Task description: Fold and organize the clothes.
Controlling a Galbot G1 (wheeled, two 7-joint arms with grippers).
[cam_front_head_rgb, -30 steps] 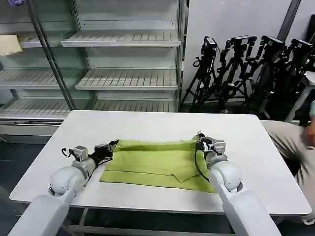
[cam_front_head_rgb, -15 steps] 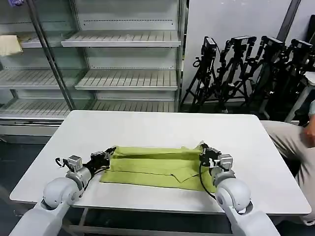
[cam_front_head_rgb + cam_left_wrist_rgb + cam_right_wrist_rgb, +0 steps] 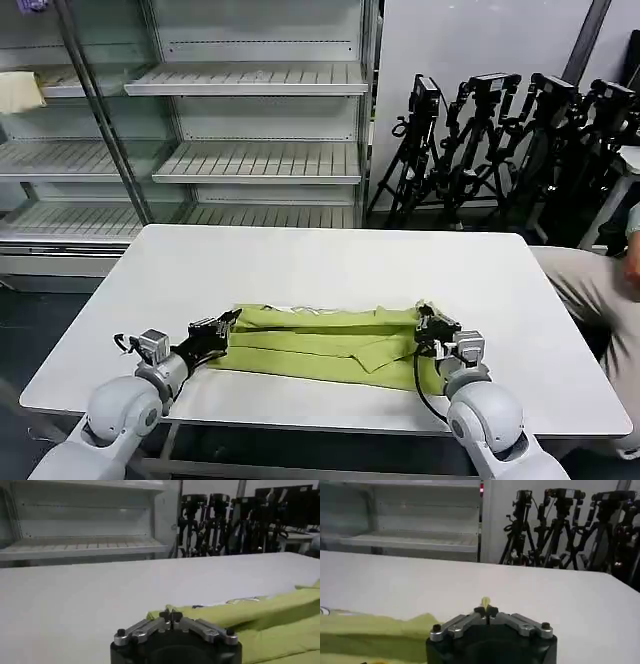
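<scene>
Pinching opposite T-shirt [image 3: 320, 340] edges, left tool [image 3: 232, 321], apparently right tool [image 3: 423, 318].

Looks like a robotics lab or test studio rather than a home. A plain white table [image 3: 330, 255] on a dark floor. Behind it, empty white shop-style display shelving [image 3: 250, 120] with slatted shelves and metal uprights, mocked up like a store. Against the pale wall, a crowd of black camera tripods [image 3: 500, 140] with mounted gear, parked side by side. A beige cloth [image 3: 18, 92] lying on a far shelf.
</scene>
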